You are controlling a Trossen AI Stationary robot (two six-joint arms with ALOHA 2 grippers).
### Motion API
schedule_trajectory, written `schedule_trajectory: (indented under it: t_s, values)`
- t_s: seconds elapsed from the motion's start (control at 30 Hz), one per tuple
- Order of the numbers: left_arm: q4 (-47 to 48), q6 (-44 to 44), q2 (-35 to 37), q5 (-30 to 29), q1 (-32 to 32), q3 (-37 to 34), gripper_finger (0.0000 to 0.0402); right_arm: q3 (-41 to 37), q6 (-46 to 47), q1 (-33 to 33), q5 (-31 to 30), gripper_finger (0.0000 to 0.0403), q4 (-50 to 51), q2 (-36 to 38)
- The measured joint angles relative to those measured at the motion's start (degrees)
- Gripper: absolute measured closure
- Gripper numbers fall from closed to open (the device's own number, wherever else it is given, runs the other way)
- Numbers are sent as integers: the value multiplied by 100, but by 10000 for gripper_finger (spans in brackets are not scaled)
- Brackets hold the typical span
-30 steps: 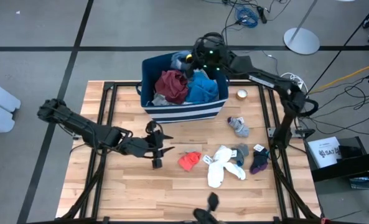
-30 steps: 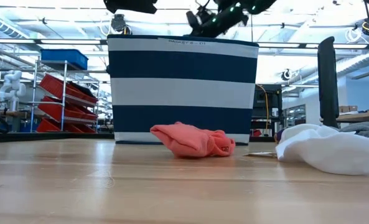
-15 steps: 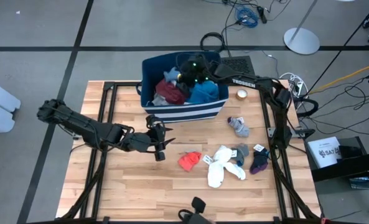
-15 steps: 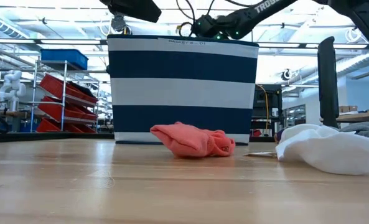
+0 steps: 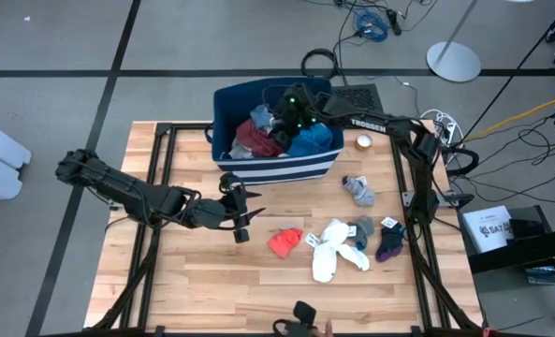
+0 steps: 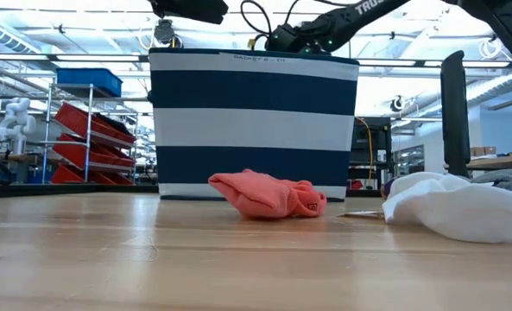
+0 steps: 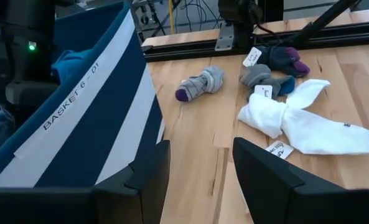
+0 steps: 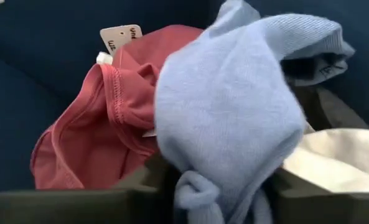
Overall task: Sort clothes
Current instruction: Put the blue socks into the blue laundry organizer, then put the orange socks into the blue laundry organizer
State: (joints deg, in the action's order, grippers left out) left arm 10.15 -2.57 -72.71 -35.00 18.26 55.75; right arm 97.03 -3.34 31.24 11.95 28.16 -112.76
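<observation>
The navy bin with white stripes [image 5: 277,168] stands at the table's far middle and holds a maroon garment [image 8: 91,137], a teal one [image 5: 310,140], a white cloth [image 8: 333,162] and a blue-grey piece [image 8: 228,106]. My right gripper [image 5: 283,116] reaches down into the bin and is opening around the blue-grey piece. My left gripper [image 5: 242,217] is open and empty just in front of the bin's near wall [image 7: 91,124]. A coral-red piece [image 5: 284,241] and white socks [image 5: 333,248] lie on the table. My right gripper has a bunched fold of the blue-grey piece [image 8: 193,183] between its two fingers, coming from above and slanting down into the bin. The rest of the piece bulges up ahead of the fingers and lies on the maroon garment and the white cloth.
A grey sock with a purple toe [image 5: 358,190], grey-teal socks [image 5: 362,227] and a dark purple pair [image 5: 389,245] lie on the right, some with paper tags. A small round object [image 5: 363,142] sits right of the bin. Black frame rails [image 5: 417,215] run along the table's sides.
My right gripper has gone from above the bin's far rim down into the bin, toward its middle, among the clothes. My left gripper has gone a little toward the bin's near wall. The clothes on the table have kept still.
</observation>
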Motion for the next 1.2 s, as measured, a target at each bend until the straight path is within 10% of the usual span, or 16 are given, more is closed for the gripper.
schedule_trajectory:
  t_s: [0.43, 0.8, 1.2]
  values:
    - [-89, 2, 0, 4, 0, 0, 217, -2, -9, 2, 2, 78, 165, 956]
    - [-82, -10, -39, 90, -4, 6, 217, -2, 284, -28, 19, 65, 1291, 2179]
    - [-590, -4, -823, 1675, -121, 7, 217, -2, 925, -978, 42, 65, 2940, 3168]
